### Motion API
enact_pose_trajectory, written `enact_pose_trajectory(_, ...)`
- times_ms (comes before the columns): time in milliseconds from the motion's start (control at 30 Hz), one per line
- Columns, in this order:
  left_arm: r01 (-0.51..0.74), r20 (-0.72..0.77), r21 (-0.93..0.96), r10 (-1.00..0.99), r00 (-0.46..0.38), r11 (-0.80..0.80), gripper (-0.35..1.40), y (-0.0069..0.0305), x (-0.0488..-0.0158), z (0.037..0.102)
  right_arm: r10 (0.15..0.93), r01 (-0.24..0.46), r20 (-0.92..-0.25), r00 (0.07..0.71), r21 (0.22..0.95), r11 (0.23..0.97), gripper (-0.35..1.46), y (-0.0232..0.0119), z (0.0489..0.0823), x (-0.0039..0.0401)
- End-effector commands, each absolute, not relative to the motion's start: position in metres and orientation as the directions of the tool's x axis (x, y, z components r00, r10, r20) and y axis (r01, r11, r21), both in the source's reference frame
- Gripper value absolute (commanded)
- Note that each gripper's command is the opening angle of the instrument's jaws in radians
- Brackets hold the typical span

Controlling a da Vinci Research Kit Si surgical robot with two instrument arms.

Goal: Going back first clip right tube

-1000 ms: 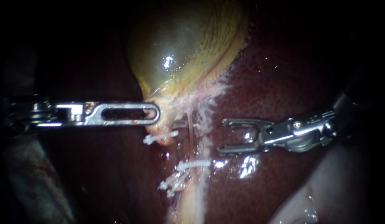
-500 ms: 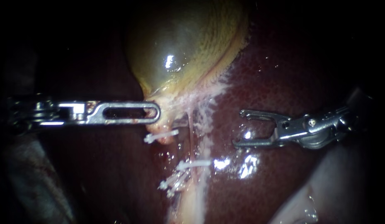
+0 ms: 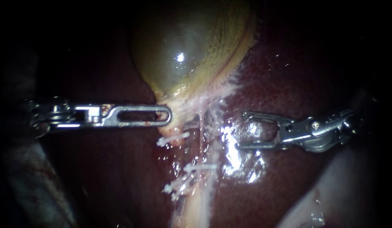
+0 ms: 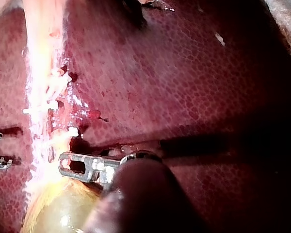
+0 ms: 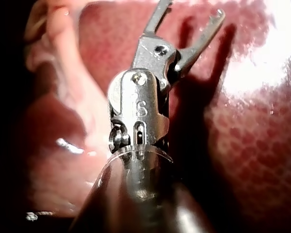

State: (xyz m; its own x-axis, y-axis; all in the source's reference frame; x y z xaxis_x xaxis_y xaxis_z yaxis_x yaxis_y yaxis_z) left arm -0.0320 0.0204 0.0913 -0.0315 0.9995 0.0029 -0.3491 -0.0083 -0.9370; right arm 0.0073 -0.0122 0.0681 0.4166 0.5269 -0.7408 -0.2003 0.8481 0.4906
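Left instrument (image 3: 165,116): jaws clamped on the neck of the gallbladder (image 3: 183,50). Right instrument (image 3: 243,131): jaws spread, nothing between them, over the liver (image 3: 297,84) below and right of the gallbladder (apart from the tubes). Right tube (image 3: 201,131) runs down from the gallbladder's neck. A white clip (image 3: 200,167) crosses it, further below the gallbladder.
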Motion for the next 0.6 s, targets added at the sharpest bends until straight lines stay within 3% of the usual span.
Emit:
enact_pose_trajectory(33,-0.352,0.001,-0.936,1.0,-0.027,-0.009,-0.35,0.0204,-0.0322,0.0916,0.527,-0.199,-0.741,0.417,0.491,0.848,0.58,-0.0122,0.0681,0.0074)
enact_pose_trajectory(600,-0.352,-0.003,-0.936,1.0,-0.027,-0.013,-0.35,0.0203,-0.0327,0.0927,0.527,-0.2,-0.741,0.417,0.491,0.848,0.58,-0.0122,0.0681,0.0075)
